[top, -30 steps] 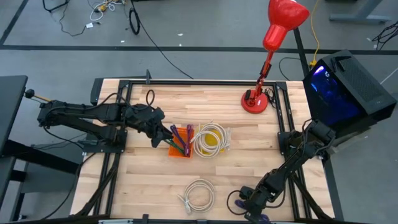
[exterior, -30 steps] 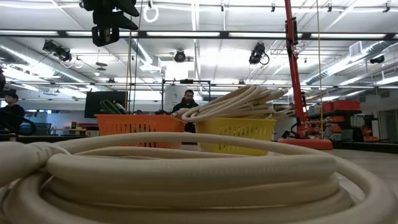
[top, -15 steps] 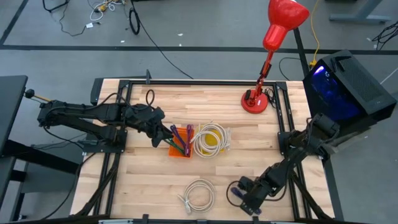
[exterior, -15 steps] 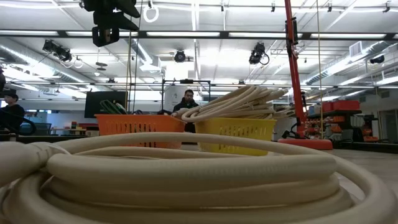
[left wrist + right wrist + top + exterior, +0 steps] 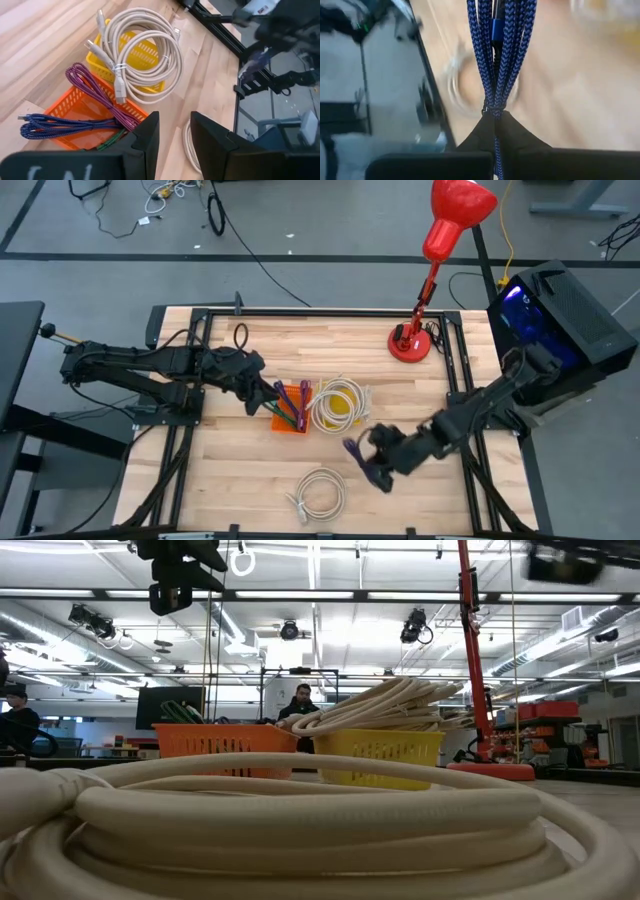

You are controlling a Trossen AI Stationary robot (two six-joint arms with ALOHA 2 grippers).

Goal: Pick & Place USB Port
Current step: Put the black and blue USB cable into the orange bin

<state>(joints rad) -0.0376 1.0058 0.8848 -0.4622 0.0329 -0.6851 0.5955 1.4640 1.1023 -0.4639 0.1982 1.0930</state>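
A bundled blue braided USB cable (image 5: 500, 55) hangs clear of the table, and my right gripper (image 5: 372, 464) is shut on it right of the loose white cable coil (image 5: 320, 494). An orange basket (image 5: 80, 107) at the table's middle holds purple, blue and green cables. Beside it a yellow basket (image 5: 142, 55) holds a white cable coil (image 5: 150, 45). My left gripper (image 5: 172, 137) stands open above the orange basket's left side, with nothing between its fingers. My right gripper pinches the blue cable bundle (image 5: 494, 111) between its two fingertips, where the strands gather to a narrow point. The looped strands run out beyond the fingers, along their line. The bundle (image 5: 355, 452) is lifted clear of the table.
A red desk lamp (image 5: 412, 340) stands at the far right of the wooden table (image 5: 250, 470). A black box with a blue light (image 5: 555, 320) sits off the right edge. In the low view the white coil (image 5: 300, 820) fills the foreground.
My right gripper has risen from the table's near right edge and swung left and toward the far side, toward the baskets, tipping and turning as it went. The blue cable has come up with it, lifted clear of the table.
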